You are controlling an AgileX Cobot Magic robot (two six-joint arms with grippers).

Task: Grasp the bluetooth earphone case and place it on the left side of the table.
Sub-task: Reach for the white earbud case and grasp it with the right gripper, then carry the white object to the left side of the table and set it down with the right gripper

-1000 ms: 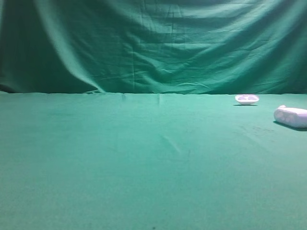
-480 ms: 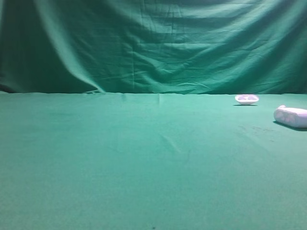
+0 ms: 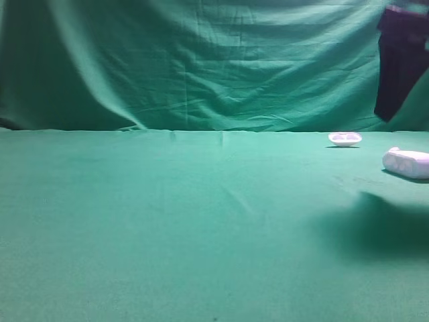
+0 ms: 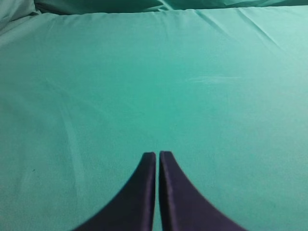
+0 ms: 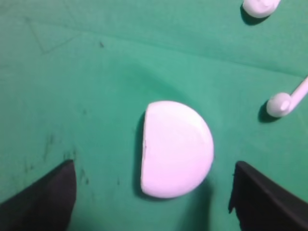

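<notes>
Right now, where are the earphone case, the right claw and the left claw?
earphone case (image 5: pixel 177 149): right wrist view, middle of its white top.
right claw (image 5: pixel 153 192): right wrist view, midway between its open tips.
left claw (image 4: pixel 157 156): left wrist view, between its closed tips.

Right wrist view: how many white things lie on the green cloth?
3. A large white half-round plastic piece, probably the earphone case, lies mid-frame; a small white stemmed earbud-like piece sits at the right edge; another small white lump is cut off top right. More may lie off-frame.
</notes>
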